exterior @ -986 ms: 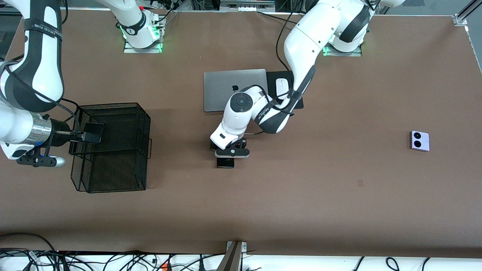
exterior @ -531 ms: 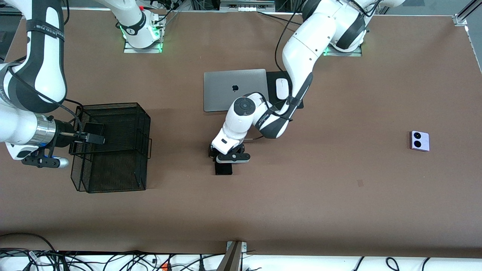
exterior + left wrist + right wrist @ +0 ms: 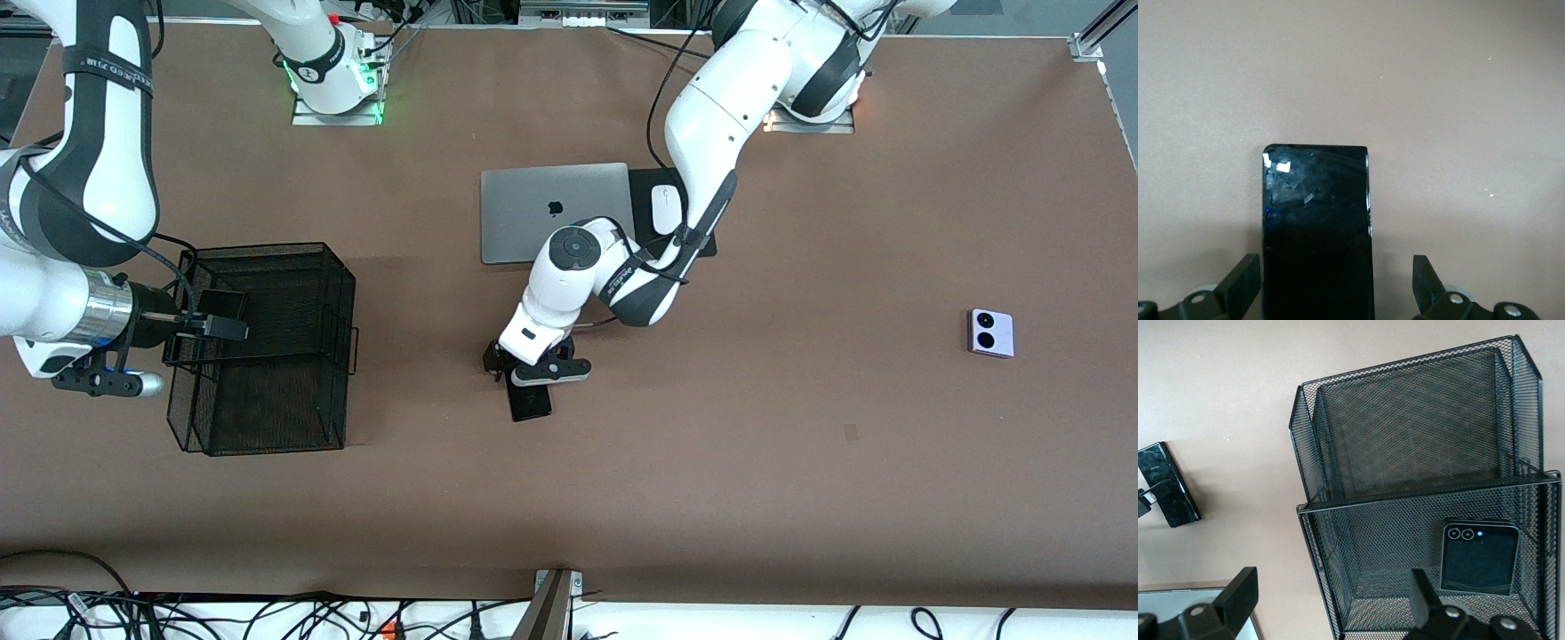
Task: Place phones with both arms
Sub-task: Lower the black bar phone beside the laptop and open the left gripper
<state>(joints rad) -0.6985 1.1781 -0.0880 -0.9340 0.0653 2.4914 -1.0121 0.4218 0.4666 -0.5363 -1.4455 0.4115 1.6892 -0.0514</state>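
My right gripper (image 3: 212, 325) is open over the black mesh basket (image 3: 258, 250) at the right arm's end of the table. The small black flip phone (image 3: 1479, 557) lies inside the basket, clear of the gripper's fingers (image 3: 1238, 597); it also shows in the front view (image 3: 224, 304). My left gripper (image 3: 533, 375) is low over the table's middle, open, with one finger on each side of the black slab phone (image 3: 1317, 220). That phone lies flat on the table (image 3: 530, 403). The lavender-white flip phone (image 3: 990, 332) lies alone toward the left arm's end.
A shut silver laptop (image 3: 524, 209) and a white mouse (image 3: 665, 209) on a black pad (image 3: 642, 182) lie farther from the front camera than the slab phone. The left arm's elbow hangs over them. The basket has two mesh compartments (image 3: 1405, 420).
My left gripper has moved a little toward the front camera, and more of the slab phone now shows. My right gripper has shifted slightly over the basket.
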